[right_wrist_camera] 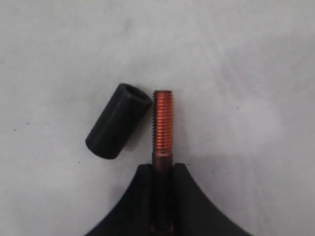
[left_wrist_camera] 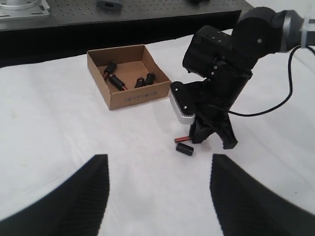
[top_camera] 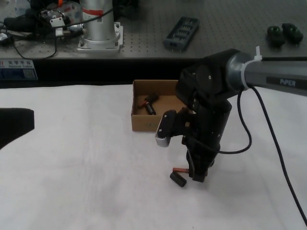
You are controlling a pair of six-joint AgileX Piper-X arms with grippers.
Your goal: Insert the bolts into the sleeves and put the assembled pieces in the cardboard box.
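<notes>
- The left tool (left_wrist_camera: 158, 160) hangs nearest, over the table's (top_camera: 86, 167) near-left part. Its fingers are spread wide with nothing between them, and it is well apart from the loose parts.
- The sleeve (right_wrist_camera: 118, 120) lies loose on the table right of the middle, on the near-edge side of the bolt (right_wrist_camera: 163, 123). Its open mouth touches or almost touches the thread tip, and its long axis is skewed off the bolt's.
- The right tool (right_wrist_camera: 162, 169) is pressed together on the bolt's head end. The bolt is low and roughly level, with its thread pointing toward the table's left edge.
- Judgement: bolt and sleeve sit side by side, not end to end. The mouth must be brought in line with the thread, and the free left tool is the one to hold it.
- The cardboard box (top_camera: 144, 125) stands farther off, toward the far edge, with assembled pieces (left_wrist_camera: 115, 78) inside.
</notes>
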